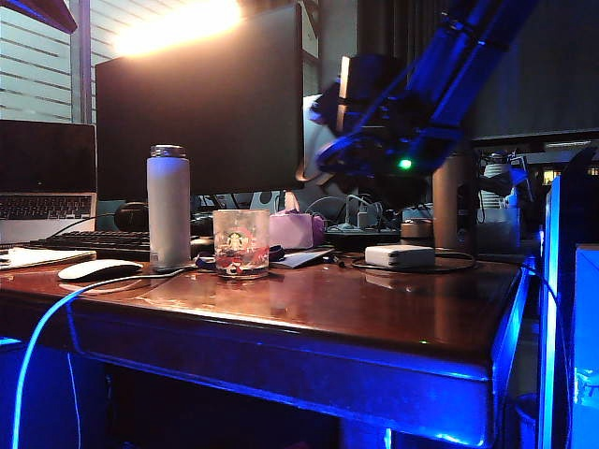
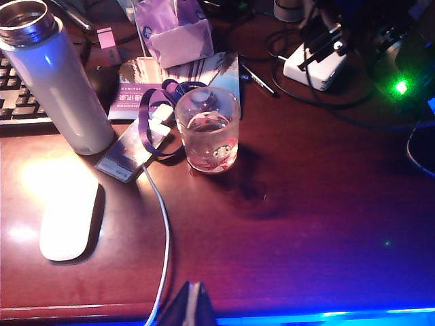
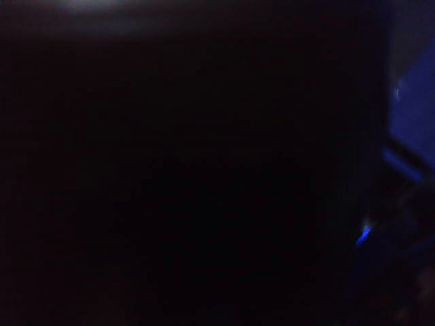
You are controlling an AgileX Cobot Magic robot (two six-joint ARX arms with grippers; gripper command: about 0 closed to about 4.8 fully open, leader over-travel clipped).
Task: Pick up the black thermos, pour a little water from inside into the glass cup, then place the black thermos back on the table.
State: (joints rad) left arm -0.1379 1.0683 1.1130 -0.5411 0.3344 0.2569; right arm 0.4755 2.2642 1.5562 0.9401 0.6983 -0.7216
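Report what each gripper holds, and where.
Right gripper seems to clasp the tall matte-black thermos aloft; grip spot too dark. Left gripper holds nothing.

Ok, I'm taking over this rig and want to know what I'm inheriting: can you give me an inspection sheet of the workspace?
Surface: table is glossy and shows no spill.
Job's things: glass cup stands upright. The black thermos is not on the table; the dark shape at the raised arm may be it.
Clutter: white flask, mouse, keyboard, lanyard card, tissue pack, white adapter.
Grippers: left gripper is over the front edge with its tips together. Right gripper is raised above the table, jaws unclear.
Cables: white cable passes the mouse; dark ones run around the adapter.
Surroundings: monitor, laptop.
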